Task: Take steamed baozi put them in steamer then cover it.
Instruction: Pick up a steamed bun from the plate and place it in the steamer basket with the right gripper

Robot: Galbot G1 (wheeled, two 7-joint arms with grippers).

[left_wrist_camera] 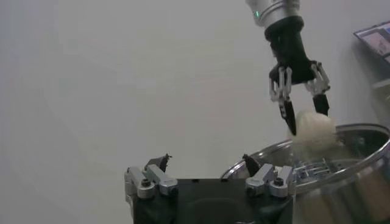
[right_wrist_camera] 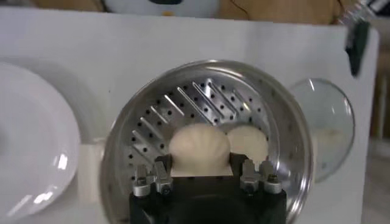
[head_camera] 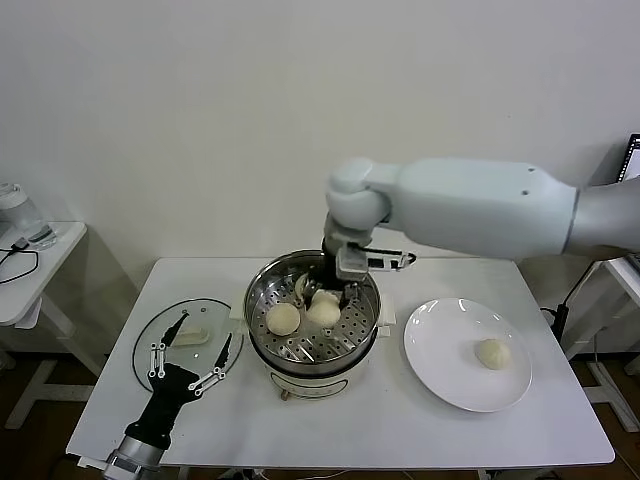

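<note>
The right claw (head_camera: 338, 287) hangs over the large shiny steel steamer (head_camera: 362, 334), closed on a smooth, domed cream-white baozi (right_wrist_camera: 198, 148) above the perforated tray. The head view shows two baozi just below it; the right wrist view shows only one other. One baozi (head_camera: 492, 353) lies on the flat white plate (head_camera: 440, 375), well apart. The left claw (head_camera: 190, 365) gapes wide over the clear glass cover (head_camera: 150, 340) on the white bench (head_camera: 380, 420).

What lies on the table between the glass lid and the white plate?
The steamer stands between the glass lid and the white plate, as the head view shows. Two baozi rest on its tray, and the right hand holds a third above it.
</note>
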